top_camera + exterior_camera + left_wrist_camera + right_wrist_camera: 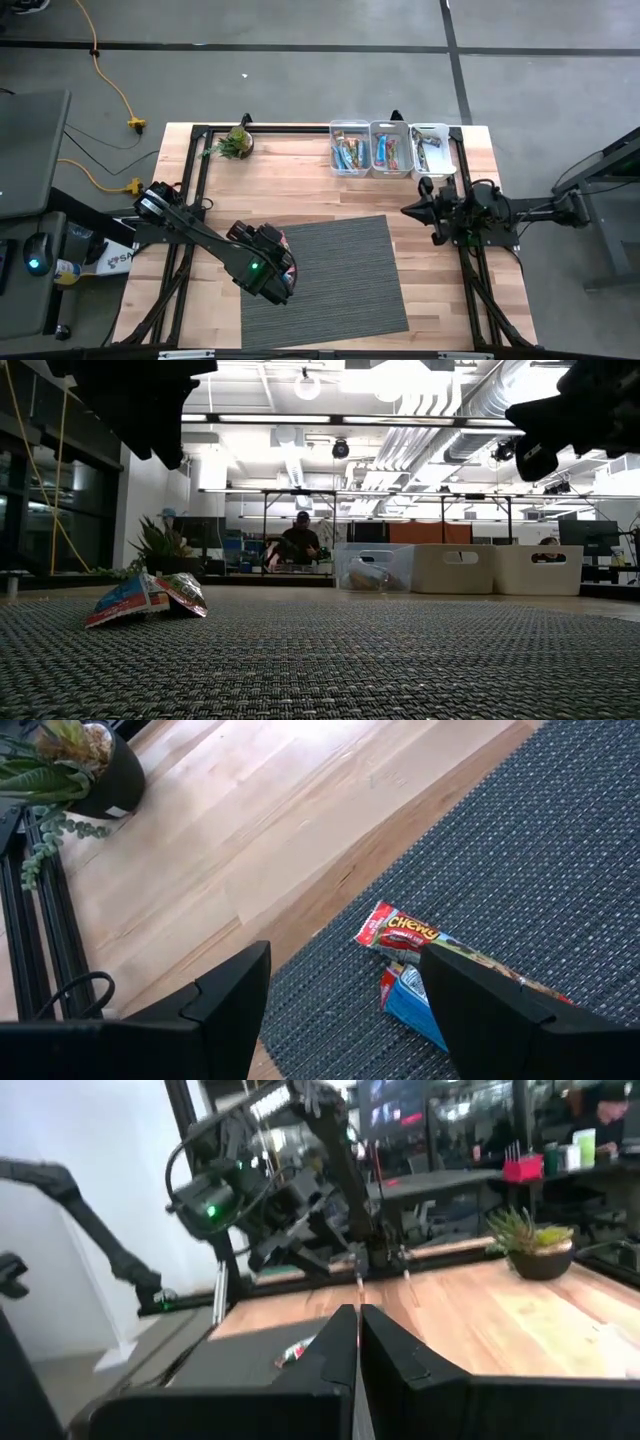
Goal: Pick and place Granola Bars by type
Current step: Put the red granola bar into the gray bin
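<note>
Now the left gripper hangs released above 2 overlapping granola bars at the mat's far left; closing may catch both types together. From overhead the arm mostly hides them, whereas the wrist camera shows them. Beside the bins the right gripper waits clenched, apparently empty.

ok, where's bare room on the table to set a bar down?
Most of the grey mat right of the left gripper is bare, as is the wood between plant and bins. Crowded: the mat's left edge, with bars under that gripper.
</note>
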### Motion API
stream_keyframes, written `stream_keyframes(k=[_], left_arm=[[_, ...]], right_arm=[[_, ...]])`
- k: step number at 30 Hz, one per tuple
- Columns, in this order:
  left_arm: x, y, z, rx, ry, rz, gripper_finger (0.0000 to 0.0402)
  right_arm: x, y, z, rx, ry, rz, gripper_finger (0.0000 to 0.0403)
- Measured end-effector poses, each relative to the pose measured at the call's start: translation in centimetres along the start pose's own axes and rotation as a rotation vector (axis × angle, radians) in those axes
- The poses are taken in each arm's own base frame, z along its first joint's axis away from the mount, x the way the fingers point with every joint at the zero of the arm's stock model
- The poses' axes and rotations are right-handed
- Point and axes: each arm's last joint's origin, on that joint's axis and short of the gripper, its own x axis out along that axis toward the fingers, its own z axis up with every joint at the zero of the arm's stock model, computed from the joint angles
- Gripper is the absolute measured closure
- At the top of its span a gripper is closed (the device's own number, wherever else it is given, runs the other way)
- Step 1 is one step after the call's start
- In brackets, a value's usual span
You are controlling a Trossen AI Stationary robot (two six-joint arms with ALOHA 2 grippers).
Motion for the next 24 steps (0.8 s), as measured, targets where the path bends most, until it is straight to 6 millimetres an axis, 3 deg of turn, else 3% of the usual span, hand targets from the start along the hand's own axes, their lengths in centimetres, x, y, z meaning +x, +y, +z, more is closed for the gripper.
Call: stream_keyframes(k=[7,19,24], left_arm=[[0.0,-0.1,0.0,-0.008,-0.005,-0.009,0.0149],[0.0,-1.2,0.7,-0.100,-0.177,-0.098,0.0149],[0.6,-1.4,1.5,-0.142,-0.174,-0.103,0.0149]], right_arm=[[0.0,-0.1,0.2,-0.061,-0.066,-0.036,0.0403],[-0.3,-0.8,-2.6,-0.005,0.233,-0.066,0.0403],[-0.3,-0.9,-2.8,-0.021,0.249,-0.094,0.0403]])
